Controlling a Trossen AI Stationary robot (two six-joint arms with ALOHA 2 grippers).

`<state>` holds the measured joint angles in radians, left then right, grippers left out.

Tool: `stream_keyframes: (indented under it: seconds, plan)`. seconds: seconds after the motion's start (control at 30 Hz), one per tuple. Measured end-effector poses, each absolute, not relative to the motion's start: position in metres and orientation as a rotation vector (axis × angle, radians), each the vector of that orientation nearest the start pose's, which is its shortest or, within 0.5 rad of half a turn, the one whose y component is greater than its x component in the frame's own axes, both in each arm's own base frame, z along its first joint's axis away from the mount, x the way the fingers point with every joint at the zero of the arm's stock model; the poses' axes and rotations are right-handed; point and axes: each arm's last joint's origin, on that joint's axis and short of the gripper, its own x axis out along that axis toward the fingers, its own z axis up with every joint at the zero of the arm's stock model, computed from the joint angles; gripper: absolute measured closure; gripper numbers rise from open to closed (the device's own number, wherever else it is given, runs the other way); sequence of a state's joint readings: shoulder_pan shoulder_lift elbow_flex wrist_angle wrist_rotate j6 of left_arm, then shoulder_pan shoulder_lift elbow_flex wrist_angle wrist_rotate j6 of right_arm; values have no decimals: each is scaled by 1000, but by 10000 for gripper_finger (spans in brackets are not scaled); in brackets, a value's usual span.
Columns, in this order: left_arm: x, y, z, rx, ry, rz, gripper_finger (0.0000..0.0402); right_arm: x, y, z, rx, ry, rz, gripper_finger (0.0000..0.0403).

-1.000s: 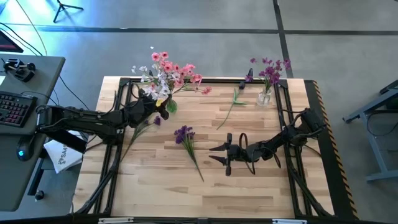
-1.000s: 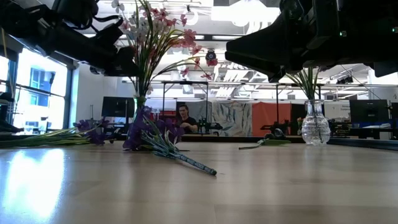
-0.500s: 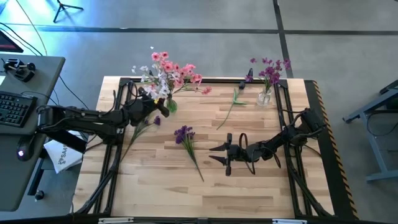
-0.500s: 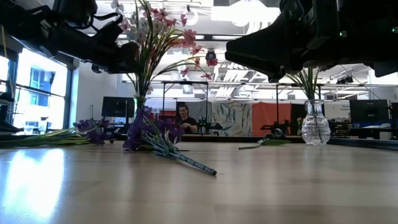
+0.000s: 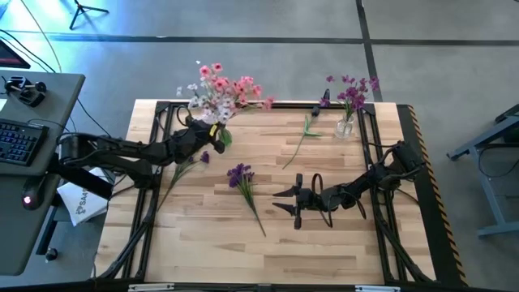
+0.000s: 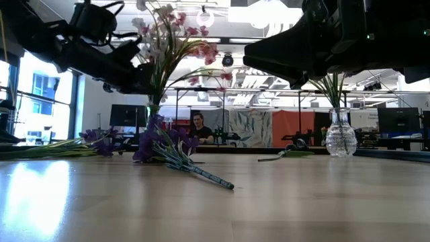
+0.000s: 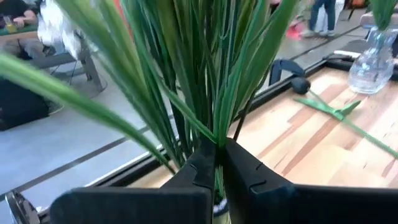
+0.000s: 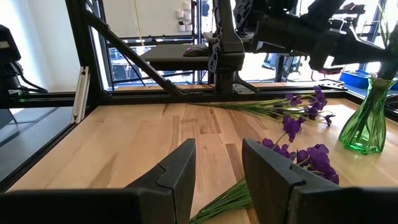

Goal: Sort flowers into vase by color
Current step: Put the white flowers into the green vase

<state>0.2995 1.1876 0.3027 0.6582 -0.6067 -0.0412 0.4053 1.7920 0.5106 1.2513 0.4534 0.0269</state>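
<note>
The flowers (image 5: 220,91) look light, with thin springy stems, so we grip low on the stems. Our left hand (image 7: 217,163) is clamped on the bunch in the green vase (image 8: 364,121); loose purple ones (image 5: 242,180) lie on the table (image 5: 324,243). Right hand (image 5: 284,201) hovers half-open, empty.

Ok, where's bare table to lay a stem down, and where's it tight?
Free: the near strip of the table, in front of the purple bunch and the open right gripper. Also between the green vase and the clear vase, beside the lone stem. Crowded: the far left corner, where the left gripper pinches stems.
</note>
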Motion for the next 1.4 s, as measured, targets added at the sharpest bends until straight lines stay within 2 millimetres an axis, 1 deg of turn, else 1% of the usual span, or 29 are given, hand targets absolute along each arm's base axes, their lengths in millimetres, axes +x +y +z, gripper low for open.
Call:
stream_keyframes:
  seconds: [0.2,0.27,0.33,0.47,0.6,0.7,0.8,0.97,1.07,1.17,1.23,1.3,1.4]
  plan:
    - [198,82,173,-11,225,924,398,280,106,140,12,33,-49,277]
    - [199,82,172,-4,230,910,389,280,106,140,11,33,-49,277]
    - [199,81,172,2,243,881,371,280,106,140,11,33,-49,277]
    - [198,79,168,10,301,837,320,280,106,139,11,39,-49,277]
    - [191,76,168,14,369,804,275,280,106,138,21,47,-49,277]
    - [182,73,167,16,453,779,251,280,106,138,22,48,-50,277]
    - [174,68,166,-11,519,746,236,280,106,138,21,48,-50,277]
    - [165,53,166,-109,567,666,231,281,104,138,24,48,-57,277]
    - [164,44,163,-175,586,648,232,281,102,138,26,47,-63,277]
    - [168,38,157,-227,583,707,237,281,103,139,26,45,-63,277]
    - [171,37,151,-230,585,773,241,281,103,138,31,45,-63,277]
    - [175,37,146,-217,578,829,246,281,103,138,42,45,-63,277]
    - [185,40,138,-220,557,855,259,281,103,138,50,45,-63,277]
